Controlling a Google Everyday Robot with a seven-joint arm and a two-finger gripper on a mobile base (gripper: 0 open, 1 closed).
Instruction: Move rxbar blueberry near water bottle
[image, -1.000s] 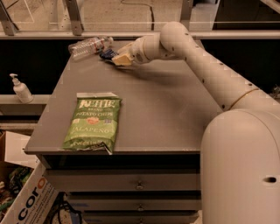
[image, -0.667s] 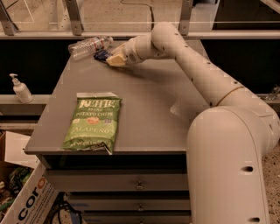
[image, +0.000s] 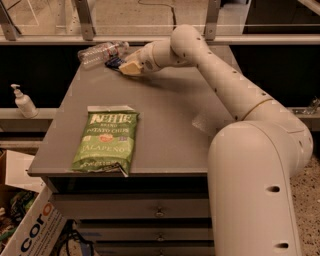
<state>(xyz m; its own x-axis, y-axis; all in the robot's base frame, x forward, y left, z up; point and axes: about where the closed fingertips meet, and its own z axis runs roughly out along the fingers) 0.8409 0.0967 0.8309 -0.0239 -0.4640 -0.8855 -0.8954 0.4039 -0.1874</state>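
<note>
The water bottle (image: 100, 51), clear with a white-and-red label, lies on its side at the far left corner of the grey table (image: 165, 125). The rxbar blueberry (image: 114, 62), a small dark navy bar, lies right next to the bottle, partly hidden under my gripper's tip. My gripper (image: 125, 68) reaches across the far edge of the table and sits over the bar, just right of the bottle.
A large green potato chip bag (image: 106, 140) lies flat near the table's front left. A white pump dispenser (image: 23, 102) stands on a ledge left of the table. A cardboard box (image: 30, 230) sits on the floor at lower left. Drawers are below the tabletop.
My arm has swung further left and its elbow has come closer. The gripper and bar have shifted slightly left, toward the bottle.
</note>
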